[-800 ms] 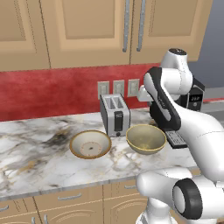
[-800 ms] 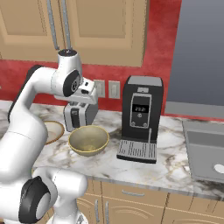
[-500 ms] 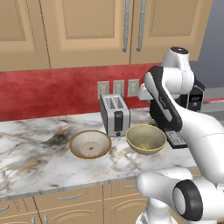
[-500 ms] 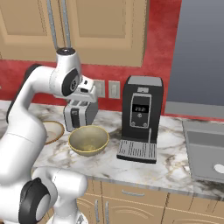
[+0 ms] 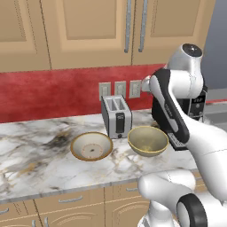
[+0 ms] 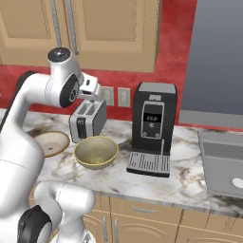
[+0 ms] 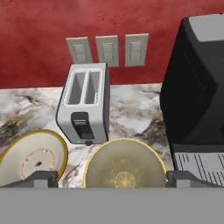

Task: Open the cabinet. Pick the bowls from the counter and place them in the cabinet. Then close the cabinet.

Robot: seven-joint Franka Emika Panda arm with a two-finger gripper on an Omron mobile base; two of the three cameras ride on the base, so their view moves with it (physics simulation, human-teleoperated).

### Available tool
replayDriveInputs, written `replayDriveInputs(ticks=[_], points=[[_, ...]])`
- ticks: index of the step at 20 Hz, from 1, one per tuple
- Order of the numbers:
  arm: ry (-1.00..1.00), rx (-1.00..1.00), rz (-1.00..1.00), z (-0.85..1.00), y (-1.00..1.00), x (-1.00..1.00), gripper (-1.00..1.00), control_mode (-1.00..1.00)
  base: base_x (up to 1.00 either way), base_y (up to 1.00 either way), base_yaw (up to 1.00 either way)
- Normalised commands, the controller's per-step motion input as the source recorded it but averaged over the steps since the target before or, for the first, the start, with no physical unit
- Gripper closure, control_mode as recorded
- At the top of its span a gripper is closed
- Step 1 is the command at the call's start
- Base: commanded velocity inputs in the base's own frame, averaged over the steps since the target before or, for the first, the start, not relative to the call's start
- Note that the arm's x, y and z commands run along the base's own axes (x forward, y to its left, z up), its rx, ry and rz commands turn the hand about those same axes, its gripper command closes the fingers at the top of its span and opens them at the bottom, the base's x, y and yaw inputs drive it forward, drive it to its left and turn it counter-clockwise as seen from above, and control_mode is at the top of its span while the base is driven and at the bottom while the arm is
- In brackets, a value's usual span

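Seen along the hand [image 7: 112, 179], its two dark fingertips [image 7: 41, 178] stand wide apart with nothing between them, high above the bench [image 7: 131, 111]. Below and off to the hand's left lies the shallow tan-rimmed bowl [image 7: 33, 157], cream inside, just left of the left fingertip. Next, straight under the hand and framed between both tips, sits the olive-yellow bowl [image 7: 124, 166], deeper and empty. Beyond the two bowls, a silver toaster [image 7: 85, 103] stands upright, three wall switches [image 7: 107, 50] behind it. To the hand's right is a black coffee machine [image 7: 197, 87]. Above the hand, the cabinet [image 5: 133, 26] has both doors shut, handles [image 5: 135, 24] side by side.
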Motion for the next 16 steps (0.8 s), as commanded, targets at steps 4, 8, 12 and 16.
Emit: replayDriveInputs(ticks=[4, 8, 12, 16], points=[[-0.25, 0.0, -0.03, 0.62, 0.01, 0.0, -1.0, -1.0, 0.0, 0.0, 0.0], [-0.29, -0.02, -0.01, 0.6, 0.15, 0.0, -1.0, -1.0, 0.0, 0.0, 0.0], [-0.27, -0.02, 0.0, 0.6, 0.1, 0.0, -1.0, -1.0, 0.0, 0.0, 0.0], [-0.22, -0.01, 0.0, 0.56, 0.15, 0.0, -1.0, -1.0, 0.0, 0.0, 0.0]])
